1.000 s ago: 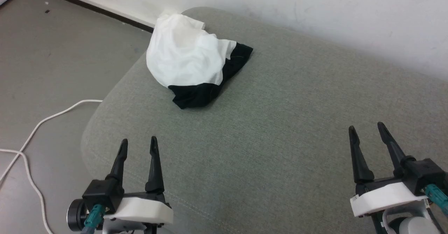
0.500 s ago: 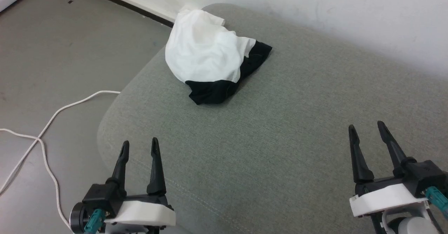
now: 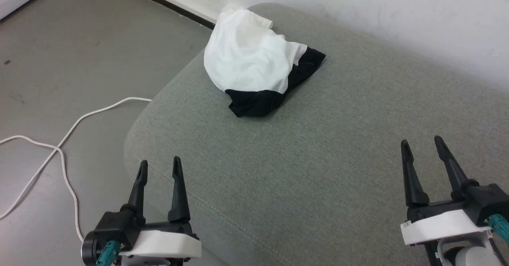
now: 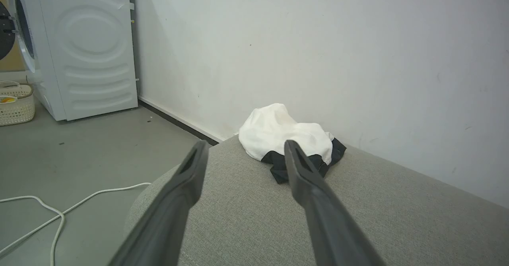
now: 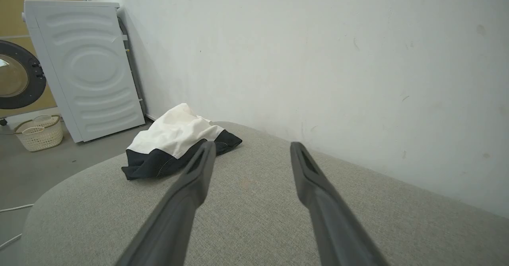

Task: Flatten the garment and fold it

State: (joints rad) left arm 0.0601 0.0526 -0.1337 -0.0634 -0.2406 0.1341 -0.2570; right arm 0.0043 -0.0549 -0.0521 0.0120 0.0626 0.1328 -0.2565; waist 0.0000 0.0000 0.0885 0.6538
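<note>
- Clearly the garment (image 3: 254, 65) is a soft, light heap. White cloth is bunched into a mound, with black cloth spilling out along its lower and right edges. It sits in the upper middle of the head view, on the grey cushion (image 3: 318, 150), close to that cushion's far left corner and near the wall (image 3: 397, 7).
- By my judgement it will handle limp. It has no stiffness, so it should sag from any pinch and drag its folds along. It is not fragile, and the woven cushion should grip it a little when it is pulled.
- The black edge at the lower tip of the heap looks like the best place to take hold, since it lies flattest and nearest. A thin pinch there, with a second one on the black corner at the right, should let the heap be drawn open. Which part is sleeve or hem I cannot tell in the crumple.
- The left claw (image 3: 159, 160), at the lower left, has its fingers spread wide and holds nothing. The right claw (image 3: 421, 140), at the lower right, is the same. Both are well apart from the garment.
- Against a second ago, the whole head view has swung. The heap, the cushion's edge and the white cable (image 3: 71, 127) now sit further right in the frame, which is the camera moving. The heap keeps its shape and its spot on the cushion, and the claws are spread as before.
</note>
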